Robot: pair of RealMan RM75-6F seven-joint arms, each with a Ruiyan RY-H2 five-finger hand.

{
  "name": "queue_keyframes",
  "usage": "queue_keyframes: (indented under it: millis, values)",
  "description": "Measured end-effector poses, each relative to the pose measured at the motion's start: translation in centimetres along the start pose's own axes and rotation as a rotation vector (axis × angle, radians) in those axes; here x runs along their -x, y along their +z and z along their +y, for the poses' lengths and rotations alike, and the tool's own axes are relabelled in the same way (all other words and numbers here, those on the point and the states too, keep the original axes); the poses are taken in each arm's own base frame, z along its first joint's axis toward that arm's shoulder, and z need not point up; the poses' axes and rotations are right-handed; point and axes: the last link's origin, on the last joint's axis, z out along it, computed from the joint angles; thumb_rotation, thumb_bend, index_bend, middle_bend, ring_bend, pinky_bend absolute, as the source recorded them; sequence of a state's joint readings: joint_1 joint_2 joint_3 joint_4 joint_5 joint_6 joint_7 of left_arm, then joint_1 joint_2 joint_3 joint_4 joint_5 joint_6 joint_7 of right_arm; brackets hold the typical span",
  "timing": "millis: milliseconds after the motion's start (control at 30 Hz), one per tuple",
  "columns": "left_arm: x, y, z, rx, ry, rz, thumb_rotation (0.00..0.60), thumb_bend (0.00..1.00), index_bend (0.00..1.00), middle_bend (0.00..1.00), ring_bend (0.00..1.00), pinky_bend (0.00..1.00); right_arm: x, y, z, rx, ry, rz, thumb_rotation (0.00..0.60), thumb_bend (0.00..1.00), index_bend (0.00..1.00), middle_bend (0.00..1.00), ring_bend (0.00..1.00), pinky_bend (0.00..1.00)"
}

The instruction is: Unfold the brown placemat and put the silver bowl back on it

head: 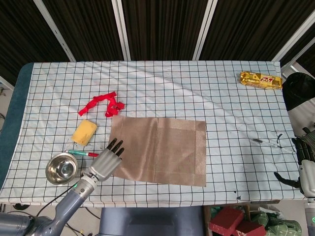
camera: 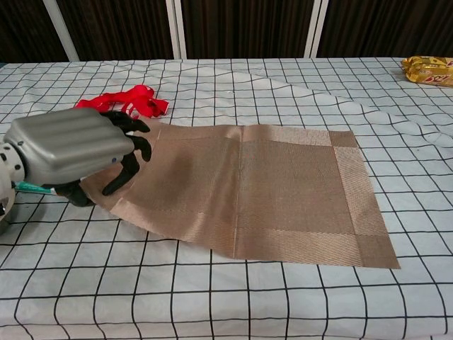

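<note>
The left robot hand (camera: 74, 156) grasps the flat brown woven placemat (head: 160, 150) by its corner, likely squaring it for the round silver metal bowl (head: 61, 167).

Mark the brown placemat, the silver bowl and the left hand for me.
brown placemat (head: 162, 150): head view, middle of its flat woven surface.
silver bowl (head: 61, 168): head view, its shiny inside.
left hand (camera: 71, 152): chest view, grey back of the hand.

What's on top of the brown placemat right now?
Only the left hand, its fingers over the brown placemat at its near-left corner. That corner is hidden beneath it. The silver bowl sits off it.
</note>
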State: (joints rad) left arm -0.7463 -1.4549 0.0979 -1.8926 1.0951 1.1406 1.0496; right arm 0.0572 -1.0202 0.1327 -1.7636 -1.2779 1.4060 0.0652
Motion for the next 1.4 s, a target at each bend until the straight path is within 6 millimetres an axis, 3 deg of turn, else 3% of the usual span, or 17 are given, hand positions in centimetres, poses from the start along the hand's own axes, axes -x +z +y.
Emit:
queue_keyframes:
  millis: [433,500,600,633,733,867,1067,1400]
  values:
    - [0.3,-0.5,3.6,0.074,-0.037,-0.02,0.6,0.42,0.63,0.2,0.04,0.09,-0.1,0.0,0.0,0.004,0.011,0.001,0.6,0.1,0.07,0.0,0.0,0.16]
    - [0.4,-0.6,3.5,0.072,-0.028,-0.023,0.6,0.35,0.55,0.16,0.04,0.07,-0.2,0.0,0.1,0.005,0.013,0.002,0.6,0.1,0.07,0.0,0.0,0.16]
    - [0.5,-0.8,3.0,0.059,-0.011,-0.038,0.6,0.09,0.29,0.09,0.03,0.04,-0.2,0.0,0.1,0.005,0.014,0.0,0.6,0.1,0.07,0.0,0.0,0.16]
    - [0.6,-0.8,2.9,0.054,-0.006,-0.045,0.6,0.05,0.22,0.08,0.03,0.04,-0.2,0.0,0.1,0.005,0.014,0.0,0.6,0.1,0.07,0.0,0.0,0.16]
    - [0.8,-1.2,2.3,0.035,-0.001,-0.069,0.6,0.03,0.13,0.07,0.03,0.04,-0.1,0.0,0.1,0.006,0.014,-0.003,0.6,0.1,0.07,0.0,0.0,0.16]
    - [0.4,-1.9,1.7,0.012,-0.028,-0.078,0.6,0.03,0.13,0.07,0.03,0.04,-0.1,0.0,0.0,0.007,0.015,-0.004,0.6,0.1,0.07,0.0,0.0,0.16]
    - [-0.5,-3.6,1.0,-0.022,-0.105,-0.054,0.6,0.03,0.21,0.11,0.03,0.04,-0.1,0.1,0.0,0.008,0.016,-0.005,0.6,0.1,0.07,0.0,0.0,0.16]
    - [-1.0,-9.1,-1.8,-0.048,-0.129,0.01,0.6,0.05,0.3,0.17,0.04,0.08,0.0,0.1,0.0,0.007,0.012,-0.012,0.6,0.1,0.07,0.0,0.0,0.16]
